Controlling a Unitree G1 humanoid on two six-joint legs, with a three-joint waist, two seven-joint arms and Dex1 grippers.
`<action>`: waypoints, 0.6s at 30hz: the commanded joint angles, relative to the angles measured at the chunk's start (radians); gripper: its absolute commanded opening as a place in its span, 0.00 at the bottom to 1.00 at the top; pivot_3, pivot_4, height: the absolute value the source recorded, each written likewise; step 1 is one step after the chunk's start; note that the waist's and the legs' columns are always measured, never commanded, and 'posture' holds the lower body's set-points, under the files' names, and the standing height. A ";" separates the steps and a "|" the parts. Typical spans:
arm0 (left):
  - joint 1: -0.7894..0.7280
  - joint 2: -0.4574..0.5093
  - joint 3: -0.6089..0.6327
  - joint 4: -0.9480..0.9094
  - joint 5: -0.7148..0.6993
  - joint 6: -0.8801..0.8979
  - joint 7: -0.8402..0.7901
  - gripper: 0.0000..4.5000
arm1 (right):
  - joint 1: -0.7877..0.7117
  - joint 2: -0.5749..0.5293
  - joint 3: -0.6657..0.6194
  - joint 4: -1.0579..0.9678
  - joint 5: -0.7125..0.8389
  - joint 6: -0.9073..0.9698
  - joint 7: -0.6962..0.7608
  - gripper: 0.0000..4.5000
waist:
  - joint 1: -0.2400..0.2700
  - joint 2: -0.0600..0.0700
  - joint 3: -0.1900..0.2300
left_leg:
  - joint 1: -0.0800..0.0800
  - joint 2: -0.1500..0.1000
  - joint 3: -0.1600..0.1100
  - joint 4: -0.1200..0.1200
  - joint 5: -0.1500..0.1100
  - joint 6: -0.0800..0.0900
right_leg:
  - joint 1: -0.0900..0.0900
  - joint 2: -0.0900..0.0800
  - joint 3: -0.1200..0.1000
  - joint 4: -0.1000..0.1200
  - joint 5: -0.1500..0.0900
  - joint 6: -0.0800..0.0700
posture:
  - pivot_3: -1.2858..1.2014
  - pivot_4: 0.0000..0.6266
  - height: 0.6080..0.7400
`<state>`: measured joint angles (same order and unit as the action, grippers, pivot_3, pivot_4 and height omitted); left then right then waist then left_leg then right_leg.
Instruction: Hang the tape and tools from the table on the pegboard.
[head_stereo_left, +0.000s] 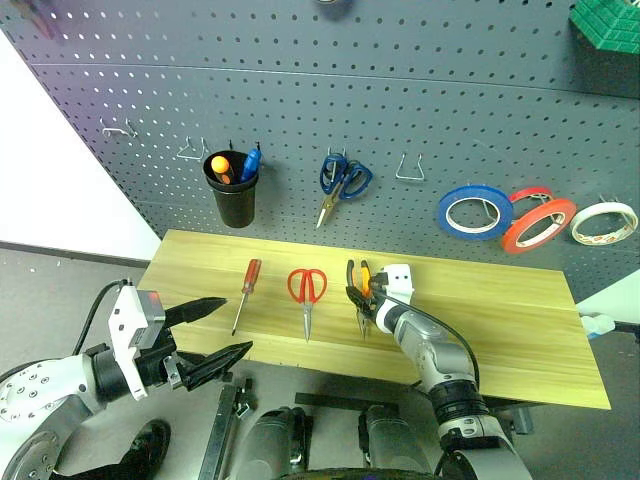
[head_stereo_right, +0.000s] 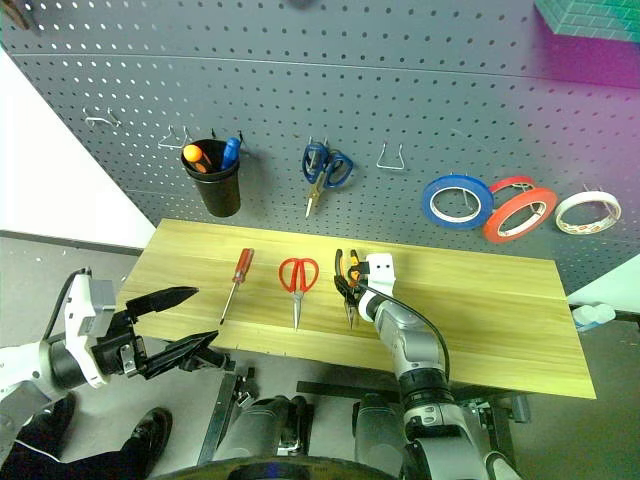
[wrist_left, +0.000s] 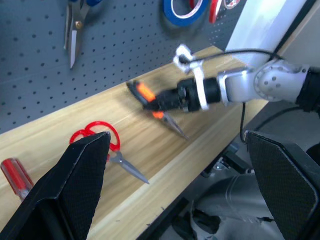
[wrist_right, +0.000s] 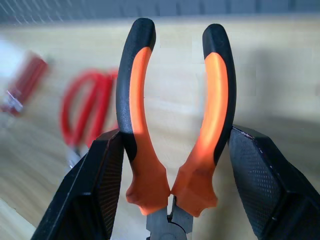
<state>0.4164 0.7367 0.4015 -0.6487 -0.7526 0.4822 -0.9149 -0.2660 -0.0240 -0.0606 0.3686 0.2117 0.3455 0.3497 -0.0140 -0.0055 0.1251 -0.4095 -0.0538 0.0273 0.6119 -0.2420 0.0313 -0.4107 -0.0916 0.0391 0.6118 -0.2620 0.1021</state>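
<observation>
Nearest: left gripper (head_stereo_left: 215, 335) off the table's near left corner, fingers spread wide, nothing between them.

Right gripper (wrist_right: 170, 165) over the middle of the table (head_stereo_left: 520, 330), fingers partly closed on the pliers (head_stereo_left: 361, 290), one black pad outside each orange-and-black handle near the pivot. Handles point up and away toward the wall, nose angled down over the wood; from the left wrist view they look clear of the top.

Risk, as I judge it: the grip sits low on curved, splayed handles. If the tool pivots between the pads on the way to the wall, the handles may miss a hook. A squeeze could also pinch them together and shift the hold.

On the table, left of the gripper: red-handled scissors (head_stereo_left: 307, 290) just beside, then the screwdriver (head_stereo_left: 246, 290).

Farthest: pegboard (head_stereo_left: 300, 100). An empty hook (head_stereo_left: 410, 170) hangs above the pliers. The red-orange tape (head_stereo_left: 540, 224) is already hung to the right, beside a blue roll (head_stereo_left: 475, 212).
</observation>
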 joint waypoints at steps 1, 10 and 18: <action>-0.010 0.002 -0.001 0.006 0.010 -0.032 -0.022 1.00 | 0.024 -0.003 -0.020 -0.079 0.047 -0.078 0.054 0.63 | 0.000 0.000 0.000 | 0.000 0.000 0.000 0.000 0.000 0.000 | 0.000 0.000 0.000 0.000 0.000 0.000 | 0.55 0.17 1.00; -0.016 -0.012 -0.018 0.094 0.055 -0.096 -0.081 1.00 | 0.111 -0.031 -0.023 -0.236 0.158 -0.188 0.256 0.63 | -0.003 0.000 0.000 | 0.000 0.000 0.000 0.000 0.000 0.000 | 0.000 0.000 0.000 0.000 0.000 0.000 | 0.54 0.15 1.00; -0.028 -0.034 -0.046 0.171 0.099 -0.166 -0.125 1.00 | 0.187 -0.077 -0.030 -0.353 0.202 -0.336 0.358 0.63 | -0.003 0.000 0.000 | 0.000 0.000 0.001 0.000 0.000 0.000 | 0.000 0.000 0.000 0.000 0.000 0.000 | 0.53 0.14 1.00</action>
<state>0.3904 0.7062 0.3636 -0.4778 -0.6604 0.3482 -1.0259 -0.0769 -0.0980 -0.0843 0.0852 0.3758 0.0511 0.6734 -0.0166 -0.0059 0.1247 -0.4098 -0.0538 0.0279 0.6121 -0.2421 0.0312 -0.4108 -0.0917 0.0391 0.6121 -0.2619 0.1022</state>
